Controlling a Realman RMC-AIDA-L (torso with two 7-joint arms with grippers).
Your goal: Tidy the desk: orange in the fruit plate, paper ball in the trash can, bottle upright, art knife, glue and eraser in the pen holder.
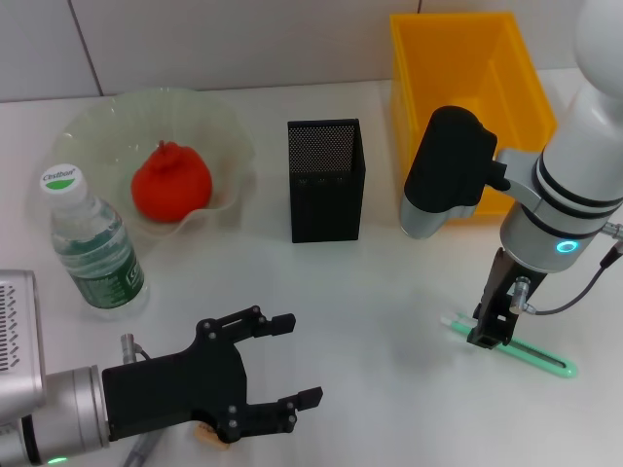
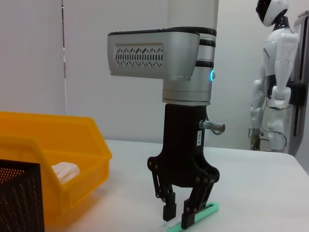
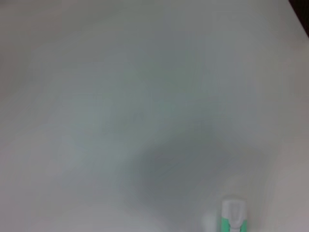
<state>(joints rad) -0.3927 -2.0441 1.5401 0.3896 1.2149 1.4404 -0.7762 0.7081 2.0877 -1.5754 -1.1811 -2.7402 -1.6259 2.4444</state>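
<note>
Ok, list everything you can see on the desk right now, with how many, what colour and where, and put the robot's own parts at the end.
orange: one, red-orange, in the fruit plate.
fruit plate: one, pale green translucent, far left of the desk.
bottle: one, clear with green label and white cap, upright, in front of the plate.
pen holder: one, black mesh, centre of the desk.
trash can: one, yellow-orange, far right.
paper ball: one, white, inside the trash can.
art knife: one, green and white, flat on the desk at the near right.
small tan thing: one, mostly hidden under the left gripper.
left gripper: black, open, near left.
right gripper: black, closing, fingers straddling the knife's end.
</note>
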